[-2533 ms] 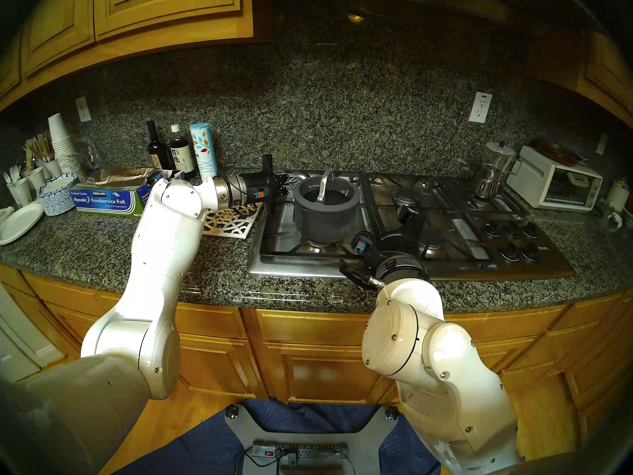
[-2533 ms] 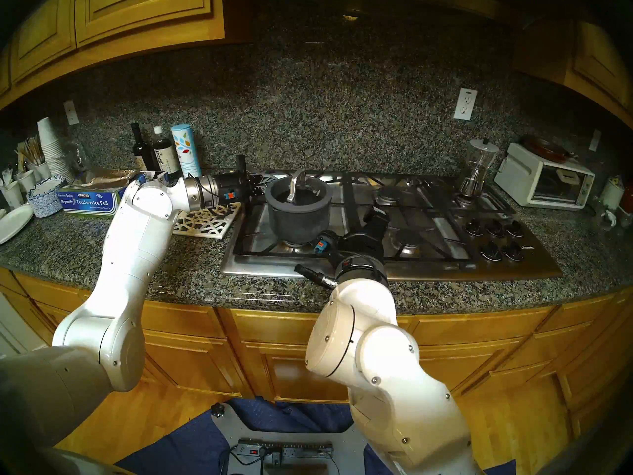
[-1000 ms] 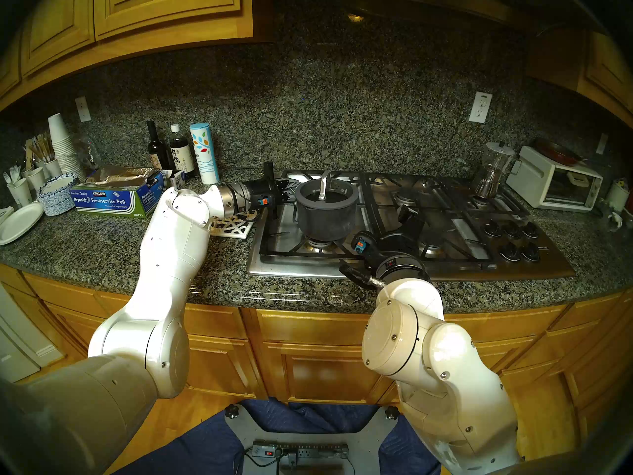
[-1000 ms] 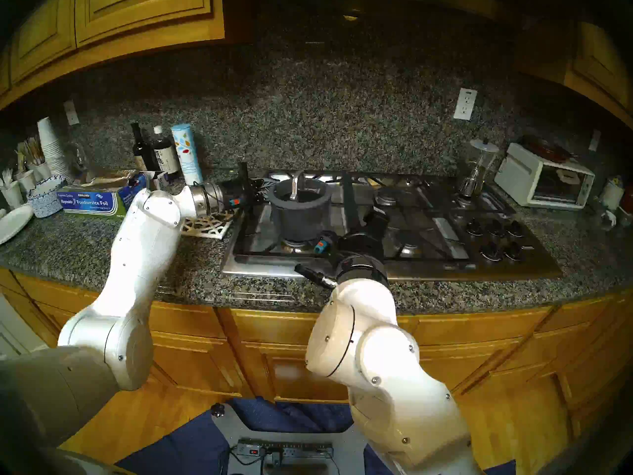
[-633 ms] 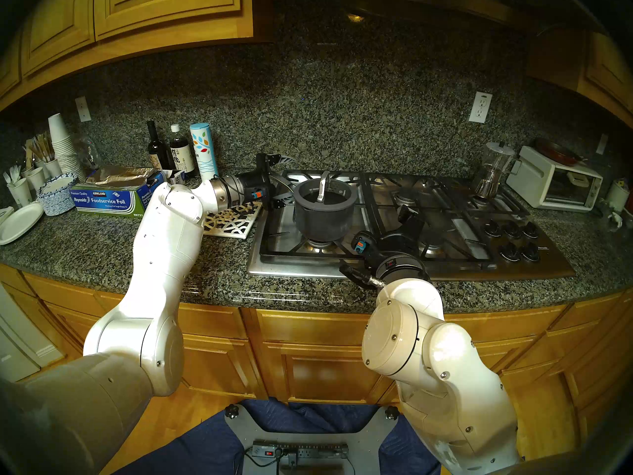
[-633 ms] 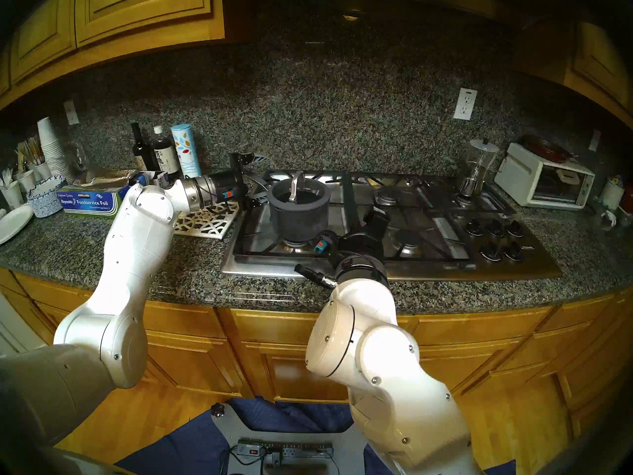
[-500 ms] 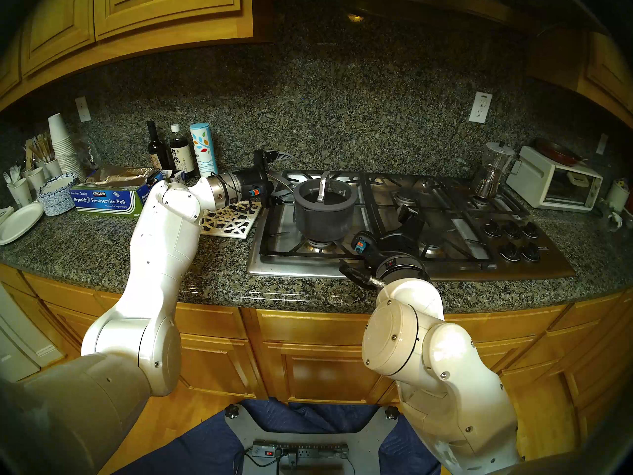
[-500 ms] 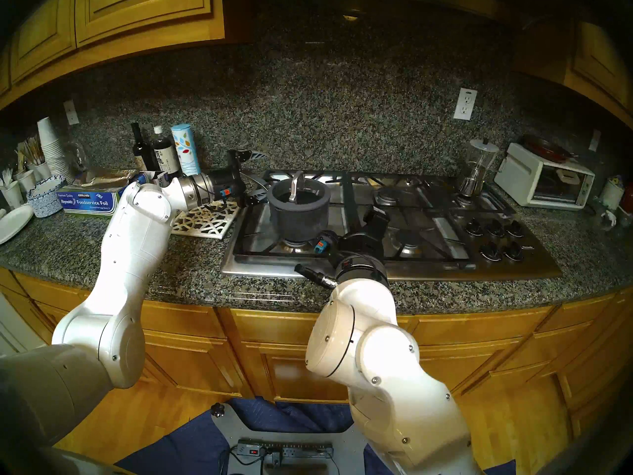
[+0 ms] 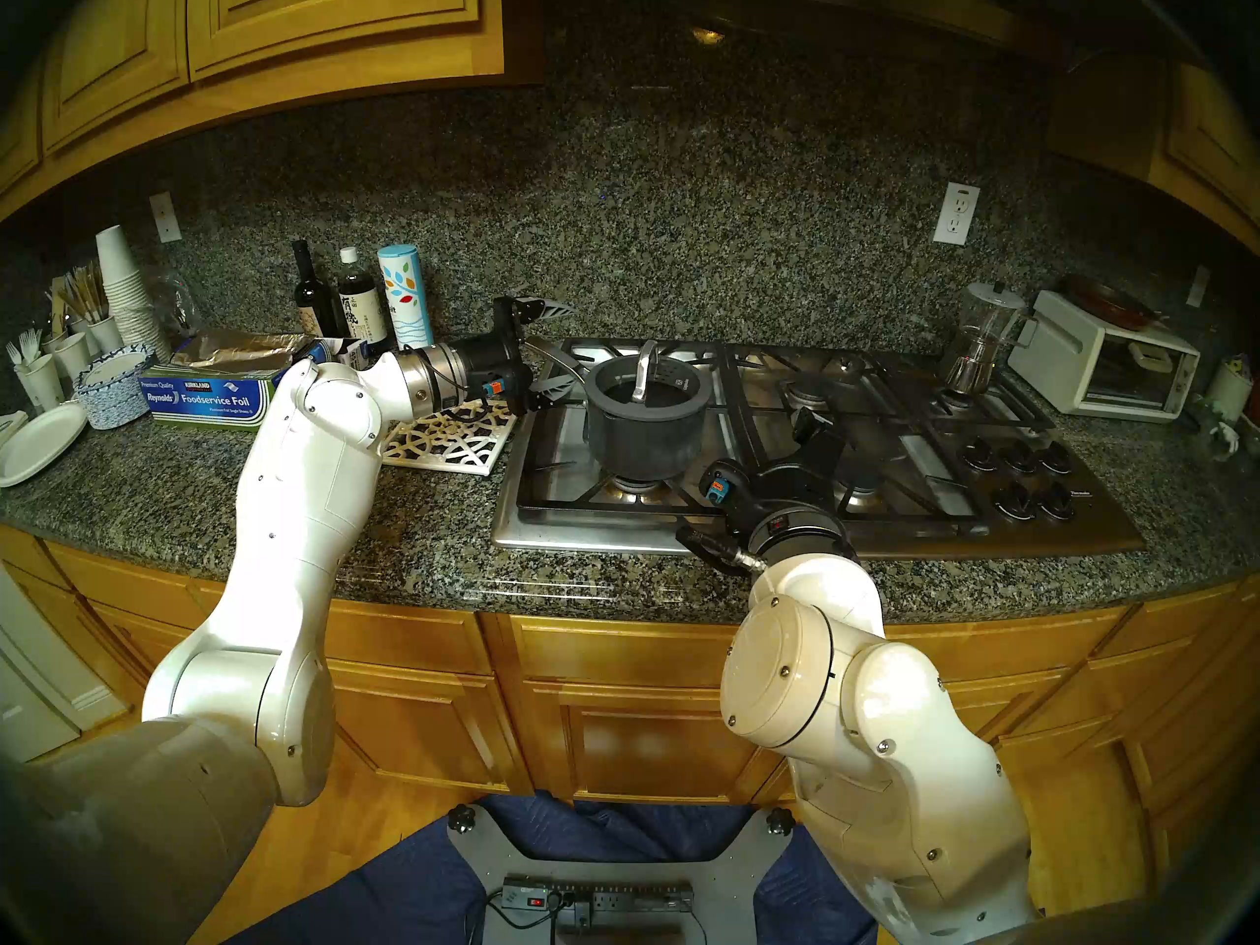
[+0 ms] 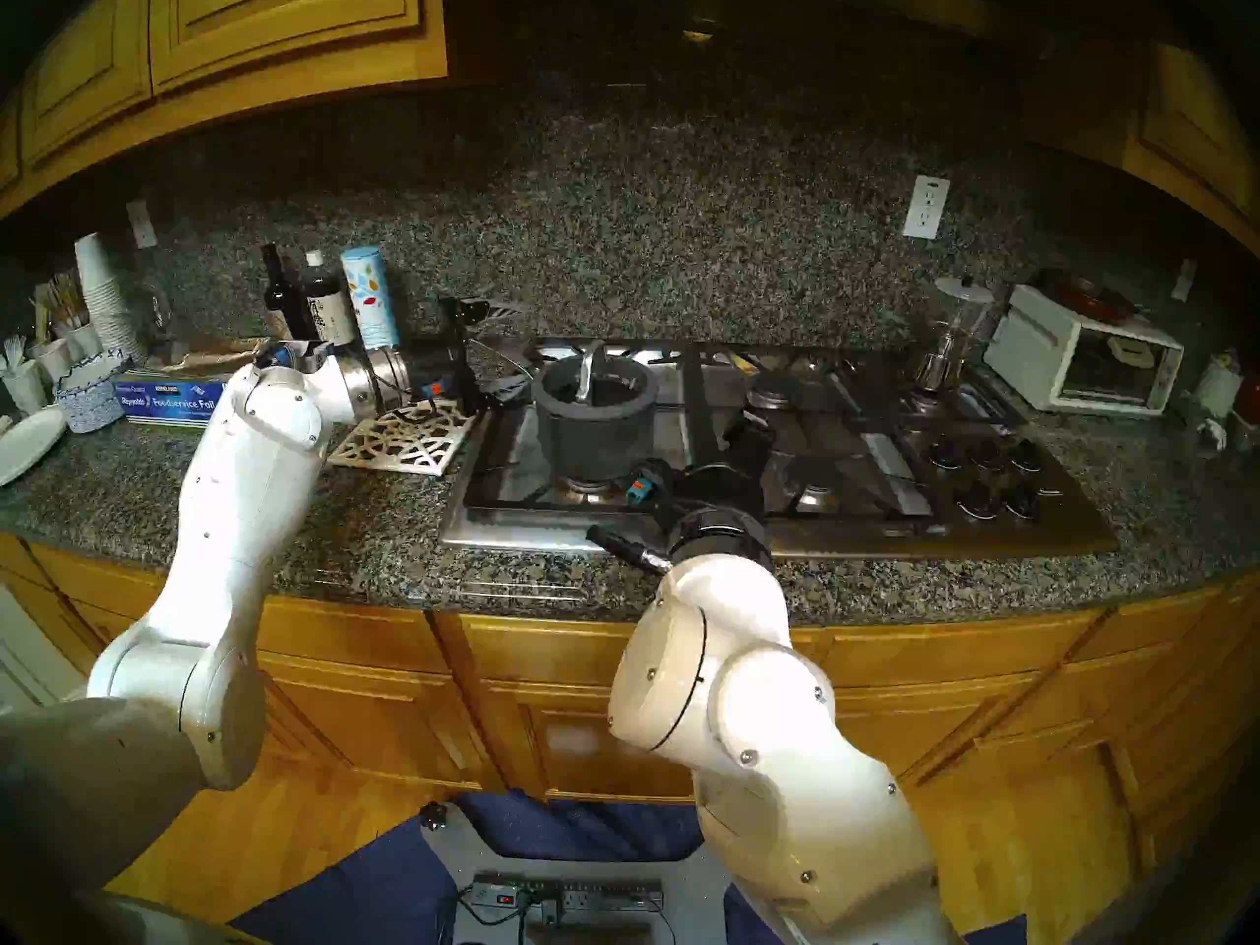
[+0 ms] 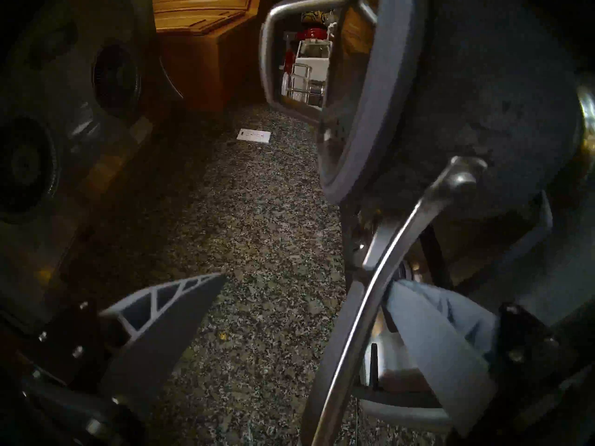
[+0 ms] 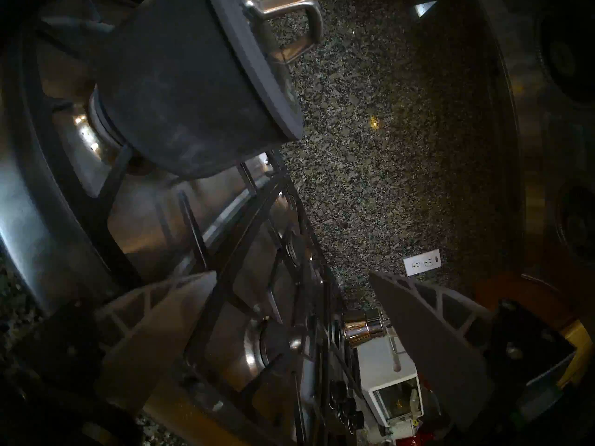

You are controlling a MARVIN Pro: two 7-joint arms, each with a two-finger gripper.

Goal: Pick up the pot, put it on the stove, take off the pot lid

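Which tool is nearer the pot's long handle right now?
Left. The left tool is open around the pot handle; the right tool hangs open on the pot's other side.

Greys, steel and honey wood around a speckled counter

The pot is matte dark grey, its lid handle silver; the stove is stainless steel with black grates and knobs. The trivet shows cream fretwork, the foil box blue with white lettering, the canister pale blue with coloured leaves.
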